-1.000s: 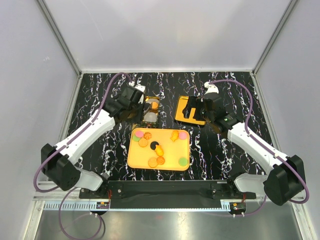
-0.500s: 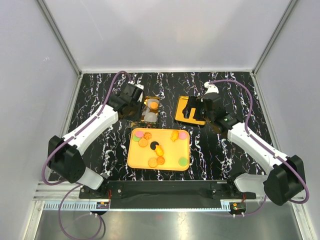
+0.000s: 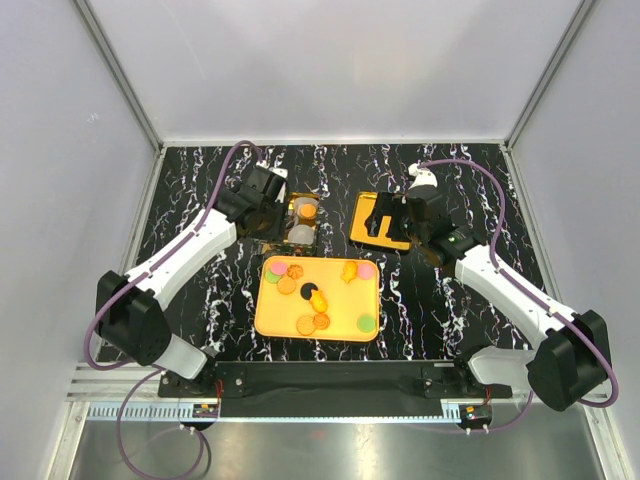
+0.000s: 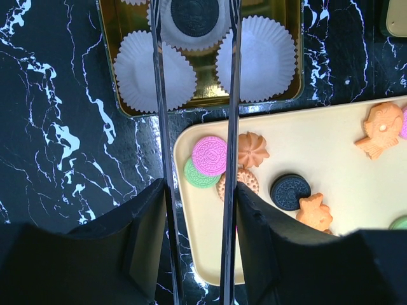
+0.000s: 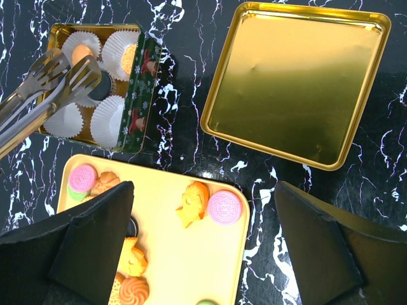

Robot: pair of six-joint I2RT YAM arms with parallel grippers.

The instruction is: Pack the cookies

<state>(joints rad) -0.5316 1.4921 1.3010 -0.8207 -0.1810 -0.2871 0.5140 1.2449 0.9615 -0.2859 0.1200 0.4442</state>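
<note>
Cookies [image 4: 210, 155] crowd the yellow tray [image 4: 331, 146] at lower right; others sit in the tin [image 5: 137, 95] at upper left. Light and brittle, they likely suit gentle edge-to-edge pinches from the tongs [image 4: 159, 95] clamped in the left end effector [image 4: 197, 222]. The right end effector [image 5: 203, 244] gapes wide.

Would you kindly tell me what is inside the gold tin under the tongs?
White paper cups: two empty, two holding orange cookies, one a black cookie. The tongs cover part of that cup.
</note>
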